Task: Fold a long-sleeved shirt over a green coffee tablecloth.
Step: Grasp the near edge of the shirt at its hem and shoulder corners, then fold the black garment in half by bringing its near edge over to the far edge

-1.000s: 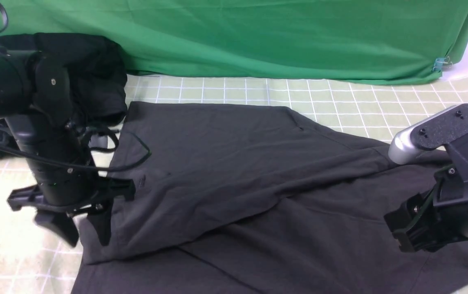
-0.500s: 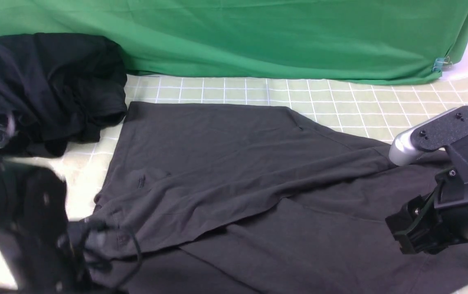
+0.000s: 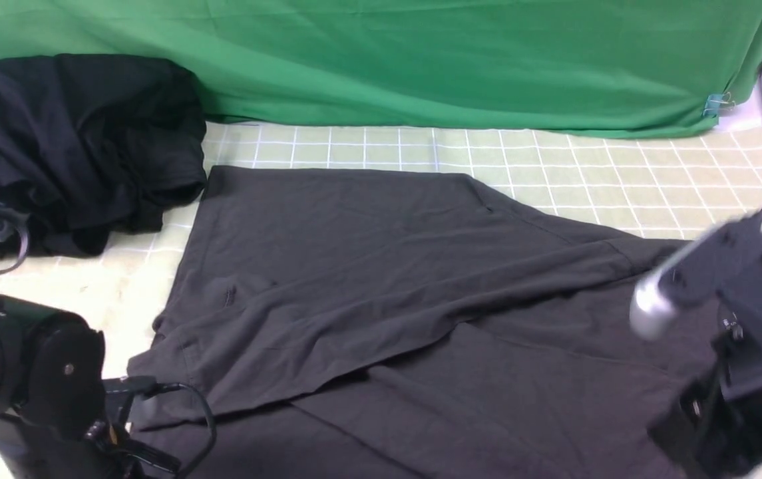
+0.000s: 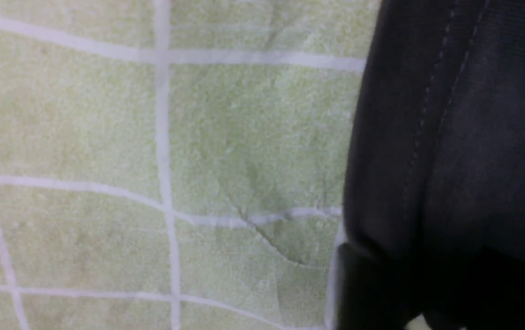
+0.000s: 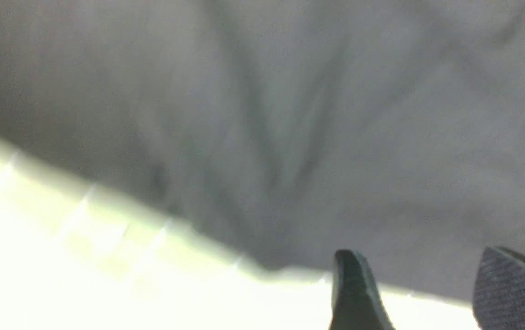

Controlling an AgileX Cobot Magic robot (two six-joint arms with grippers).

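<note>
Front view: shirt [image 3: 381, 266] spread on tablecloth [image 3: 554, 166], long axis 9 to 3 o'clock. Right gripper [image 5: 420, 259], jaws apart, over its 4 o'clock edge; left gripper [image 4: 377, 298] beside 8 o'clock hem, state indeterminate.

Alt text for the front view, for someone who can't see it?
A charcoal long-sleeved shirt lies partly folded on the pale green gridded tablecloth. Blacker garments are heaped at far left against a plain green backdrop; the left arm and blurred right arm sit low at the near corners.
</note>
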